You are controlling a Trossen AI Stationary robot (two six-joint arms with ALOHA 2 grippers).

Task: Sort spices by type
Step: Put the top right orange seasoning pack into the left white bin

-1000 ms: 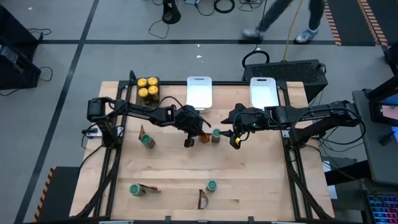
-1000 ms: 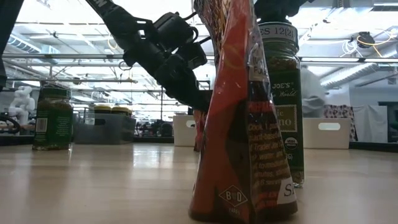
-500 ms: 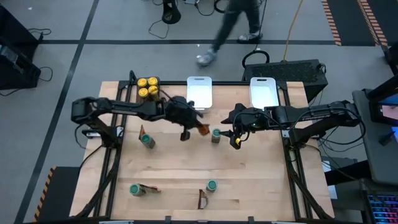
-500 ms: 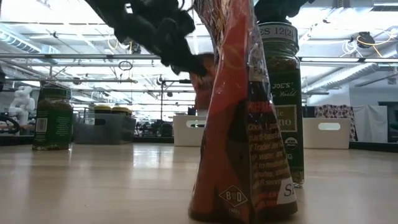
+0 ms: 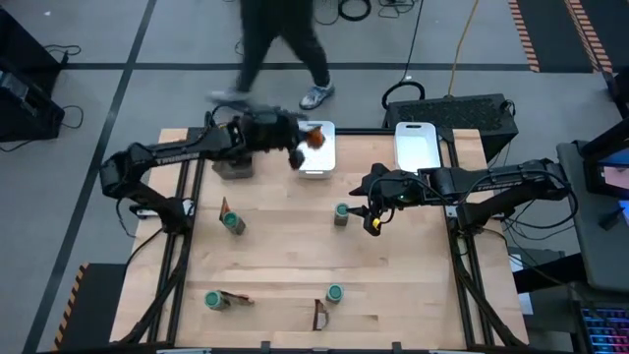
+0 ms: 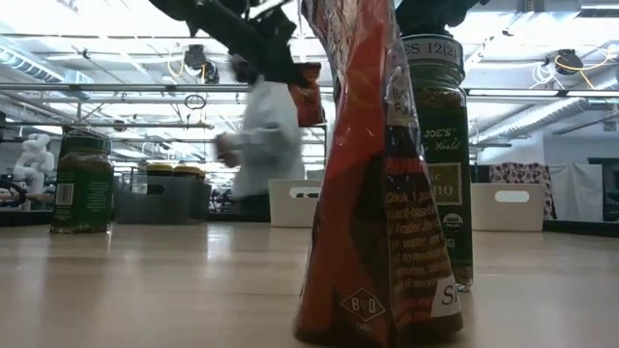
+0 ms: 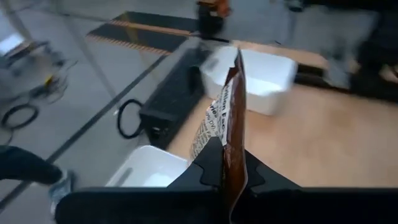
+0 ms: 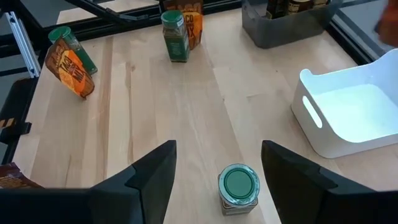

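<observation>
My left gripper (image 5: pixel 300 147) is shut on a brown-orange packet (image 5: pixel 314 138) and holds it in the air over the left white tray (image 5: pixel 316 162). In the low view the packet (image 6: pixel 308 92) hangs high above the table. My right gripper (image 5: pixel 371 218) stands open at mid-table. A green-lidded jar (image 8: pixel 238 186) stands upright on the wood just ahead of its fingers and is not touched. More green-lidded jars and packets stand about the table's left and near parts (image 5: pixel 231 220) (image 5: pixel 334 292). The left arm covers most of the dark tray (image 5: pixel 233 167). My left gripper pinches the packet's near end (image 7: pixel 233 180) between its two fingers, the flat packet standing edge-on between them. The fingers come from the table's left, slanting a little down. The rest of the packet (image 7: pixel 231 106) sticks out ahead of the fingers, clear of the tray below.
A second white tray (image 5: pixel 416 146) sits at the far right. Two jars, each with a packet (image 5: pixel 211 299) beside it, stand near the front edge. Bare wood lies between them. A person (image 5: pixel 280 39) walks on the floor beyond the far edge.
My left gripper has risen and swung from beside the middle jar toward the table's far edge, carrying the packet up and over the left white tray. It has levelled out on the way. The person behind the table has walked toward the left.
</observation>
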